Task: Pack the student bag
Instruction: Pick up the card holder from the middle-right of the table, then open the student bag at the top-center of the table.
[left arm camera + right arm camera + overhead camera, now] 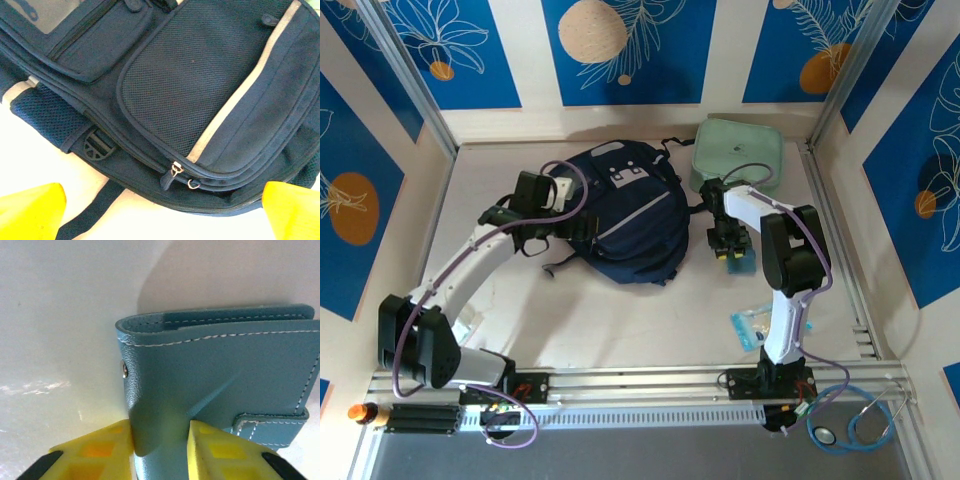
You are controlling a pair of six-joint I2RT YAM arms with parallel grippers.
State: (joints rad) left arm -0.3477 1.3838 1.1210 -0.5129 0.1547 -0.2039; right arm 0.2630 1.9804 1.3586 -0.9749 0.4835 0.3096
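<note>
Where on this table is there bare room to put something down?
Free: pale table between the dark navy fabric backpack and the front rail, and the far left corner. Crowded right of the backpack: mint-green zip case, right gripper pinching a blue-green leather wallet, small clear packet.

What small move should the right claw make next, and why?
Probably lift. The right claw pinches a corner of the teal wallet, creasing it, as it lies on the table; raising it would free it for carrying to the student bag.
</note>
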